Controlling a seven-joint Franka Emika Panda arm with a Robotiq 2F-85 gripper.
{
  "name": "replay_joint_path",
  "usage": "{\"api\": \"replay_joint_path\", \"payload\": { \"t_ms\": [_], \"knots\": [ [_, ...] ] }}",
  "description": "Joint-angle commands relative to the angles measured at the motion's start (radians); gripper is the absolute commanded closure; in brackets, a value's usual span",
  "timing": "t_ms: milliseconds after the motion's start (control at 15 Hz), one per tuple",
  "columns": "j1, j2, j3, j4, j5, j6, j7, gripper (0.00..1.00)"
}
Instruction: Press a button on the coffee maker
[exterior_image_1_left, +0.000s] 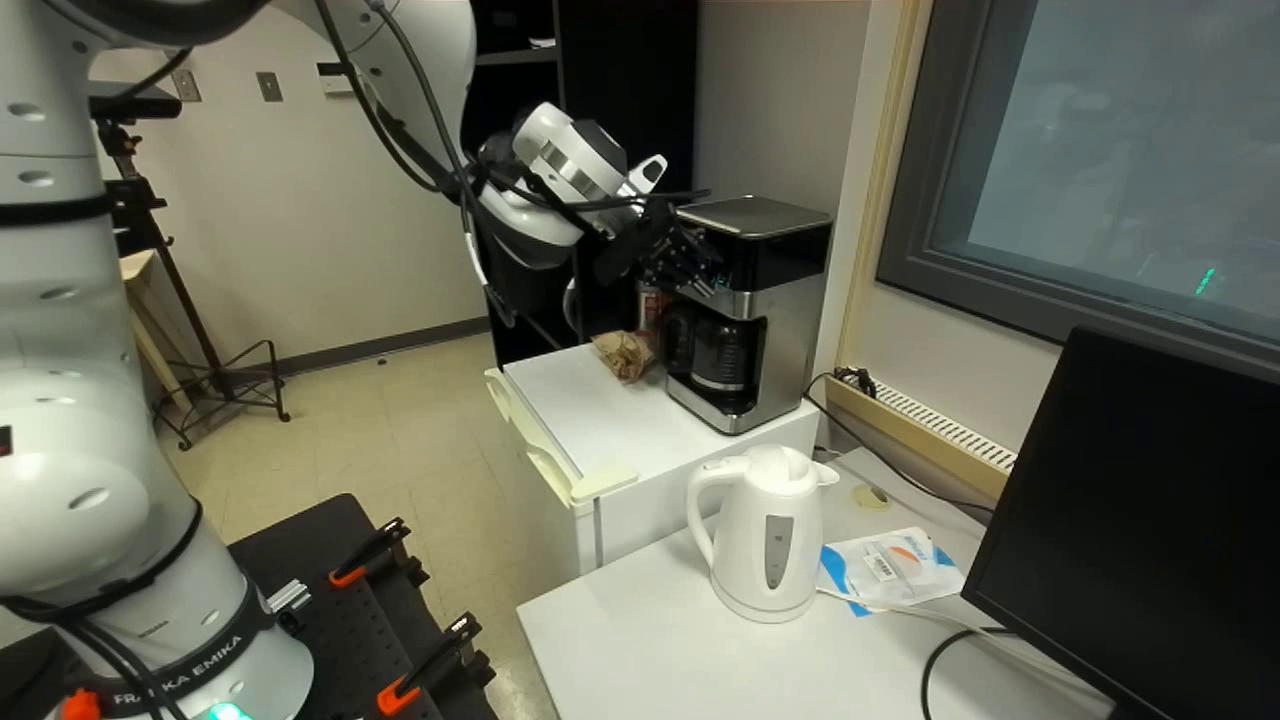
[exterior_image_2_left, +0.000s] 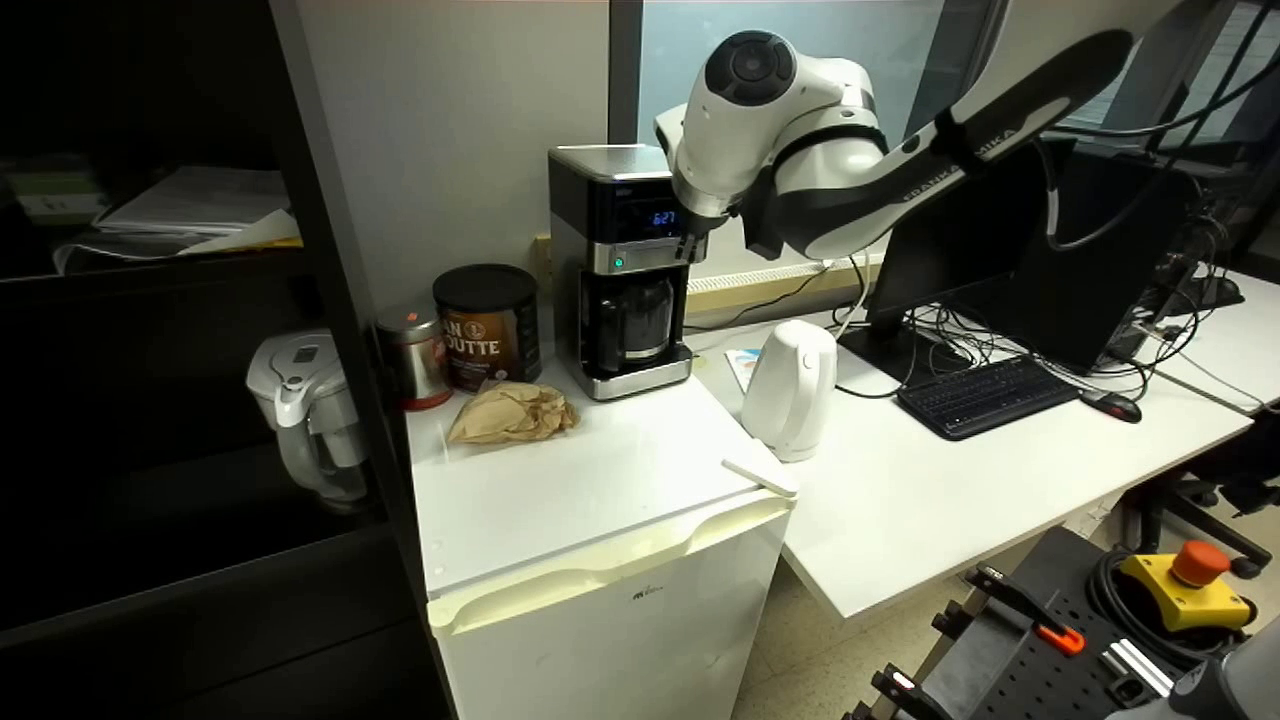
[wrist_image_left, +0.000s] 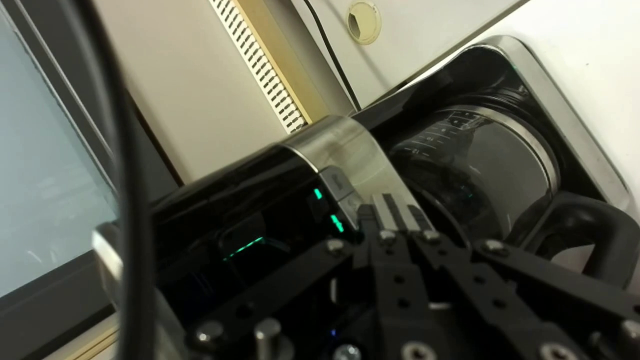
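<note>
The coffee maker (exterior_image_1_left: 795, 335) is black and silver and stands upright on the white fridge top; it also shows in an exterior view (exterior_image_2_left: 575, 215) and the wrist view (wrist_image_left: 350, 142). Its dark glass carafe (wrist_image_left: 480, 165) sits inside. In the wrist view, grey buttons (wrist_image_left: 337, 183) lie along the silver band, beside green lights (wrist_image_left: 336, 223). A lit green button light (exterior_image_2_left: 619, 263) and a blue clock display show in an exterior view. My gripper (wrist_image_left: 395, 212) is shut and empty. Its fingertips are in front of the silver band, close to the buttons; I cannot tell whether they touch.
A white kettle (exterior_image_1_left: 775, 540) stands on the desk beside the fridge (exterior_image_2_left: 600, 500). A brown paper bag (exterior_image_2_left: 512, 412), a coffee can (exterior_image_2_left: 488, 330) and a steel canister (exterior_image_2_left: 415, 355) are beside the coffee maker. A monitor (exterior_image_1_left: 1150, 500) stands on the desk. A dark shelf (exterior_image_2_left: 340, 250) borders the fridge.
</note>
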Motion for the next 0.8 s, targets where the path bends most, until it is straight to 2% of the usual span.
{"api": "replay_joint_path", "payload": {
  "t_ms": [0,200,733],
  "knots": [
    [0.009,0.024,-0.006,0.036,-0.056,0.004,0.044,0.99],
    [0.007,-0.010,-0.004,-0.013,-0.082,0.009,0.032,0.99],
    [0.002,-0.158,-0.003,-0.187,-0.284,0.037,0.083,1.00]
  ]
}}
